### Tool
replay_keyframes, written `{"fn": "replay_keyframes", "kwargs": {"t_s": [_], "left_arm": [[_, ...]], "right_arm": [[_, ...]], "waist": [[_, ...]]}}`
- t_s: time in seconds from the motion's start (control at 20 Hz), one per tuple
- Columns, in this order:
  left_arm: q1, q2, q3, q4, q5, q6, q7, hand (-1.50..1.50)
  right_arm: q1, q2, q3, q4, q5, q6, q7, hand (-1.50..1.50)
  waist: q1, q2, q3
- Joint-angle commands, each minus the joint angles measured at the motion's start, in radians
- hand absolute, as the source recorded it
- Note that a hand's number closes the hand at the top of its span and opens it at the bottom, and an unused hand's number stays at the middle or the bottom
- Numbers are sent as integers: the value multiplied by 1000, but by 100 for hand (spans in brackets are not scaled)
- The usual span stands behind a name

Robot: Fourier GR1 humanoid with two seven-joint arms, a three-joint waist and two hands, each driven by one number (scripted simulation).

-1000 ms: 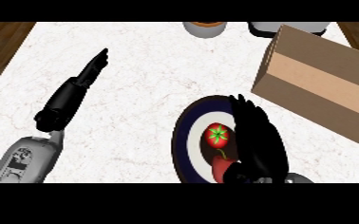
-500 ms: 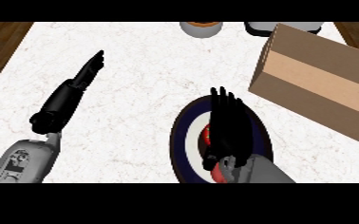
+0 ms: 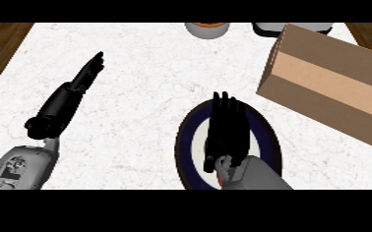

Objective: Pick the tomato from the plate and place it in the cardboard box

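You see: one plate (image 3: 190, 132). One box (image 3: 320, 78). Two hands: left (image 3: 69, 98), right (image 3: 227, 128). Two containers at far edge: one grey cup (image 3: 207, 29), one silver vessel (image 3: 291, 27). Tomatoes visible: zero countable.

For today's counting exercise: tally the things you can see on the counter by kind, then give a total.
Plate: 1
Cardboard box: 1
Containers cut off at the far edge: 2
Total: 4
The right robot hand covers the plate's middle, so nothing under it is counted.
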Motion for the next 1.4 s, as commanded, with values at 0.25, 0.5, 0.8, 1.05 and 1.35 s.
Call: {"fn": "replay_keyframes", "kwargs": {"t_s": [0.25,0.5,0.8,1.05,1.35], "left_arm": [[37,-4,18,-16,-20,-7,-21,0],[9,-14,16,-22,-24,-19,5,0],[8,-9,54,-4,-2,-60,-4,0],[54,-21,62,-61,-36,-63,-2,0],[51,-97,34,-31,-108,-15,-17,0]], "right_arm": [[38,20,-68,18,20,109,133,-150],[61,48,-56,78,87,67,141,-150],[95,48,-58,71,91,25,111,-150],[147,8,-79,70,128,61,-60,150],[93,34,-46,156,264,-22,-140,150]], "waist": [[-5,0,1],[-3,0,1],[1,2,1],[0,1,1],[0,2,1]]}}
